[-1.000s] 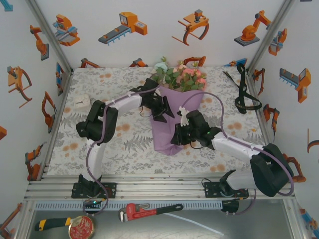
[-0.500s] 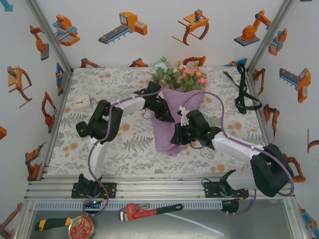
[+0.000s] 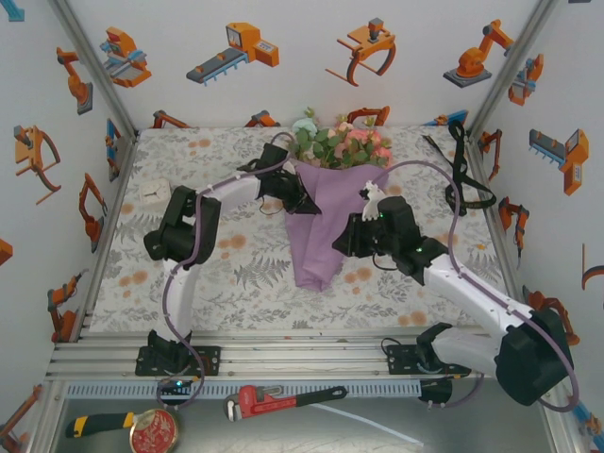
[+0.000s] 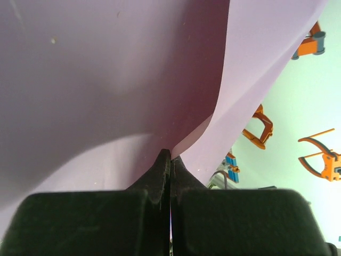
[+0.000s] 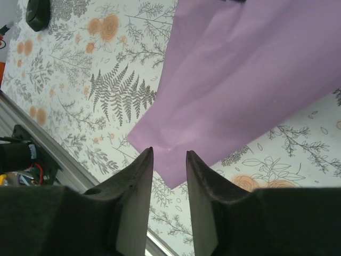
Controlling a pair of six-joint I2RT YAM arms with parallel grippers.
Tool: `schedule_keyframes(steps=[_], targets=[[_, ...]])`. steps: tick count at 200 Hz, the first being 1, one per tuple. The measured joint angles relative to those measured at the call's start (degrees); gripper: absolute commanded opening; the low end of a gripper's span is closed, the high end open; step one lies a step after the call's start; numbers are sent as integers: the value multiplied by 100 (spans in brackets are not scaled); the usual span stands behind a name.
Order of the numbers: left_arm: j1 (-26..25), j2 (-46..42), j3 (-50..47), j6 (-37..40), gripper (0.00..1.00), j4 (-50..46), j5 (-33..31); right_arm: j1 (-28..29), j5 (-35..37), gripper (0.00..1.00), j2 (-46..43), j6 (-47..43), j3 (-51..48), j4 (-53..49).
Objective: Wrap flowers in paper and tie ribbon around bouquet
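On the fern-printed table cover (image 3: 189, 274), left pincer (image 4: 170, 156) pinches the paper (image 3: 321, 231); right pincer (image 5: 169, 159) stands spread.

The paper (image 3: 319, 231) lies mid-table on the cover (image 3: 217, 274), narrow end toward the arm bases. The flowers (image 3: 340, 146) stick out of its far end. The left gripper (image 4: 170, 158) sits at the paper's left edge, the right gripper (image 5: 169, 157) just beside its right edge (contact unclear). The ribbon (image 3: 461, 175) lies well right of the paper, and a wrench (image 3: 283, 400) lies well in front of it.
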Motion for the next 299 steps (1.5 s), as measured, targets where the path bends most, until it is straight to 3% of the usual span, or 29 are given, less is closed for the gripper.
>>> schedule_keyframes(steps=[95,165,200,225,238,299], targets=[[83,-186,-577,-20,0,267,-15,98,-1113,23,2168,-105,393,474],[321,-352,-826,-20,0,402,-94,164,-1561,26,2973,-105,501,935],[328,-354,-826,13,13,474,-87,164,-1679,26,3346,-111,544,1158],[330,-446,-831,131,30,396,-168,164,-1810,26,3571,-103,570,1333],[332,-603,-833,249,32,249,-219,164,-1882,26,3580,-103,570,1390],[267,-1427,-979,282,23,-142,-275,164,-1989,26,3580,-105,560,1495]])
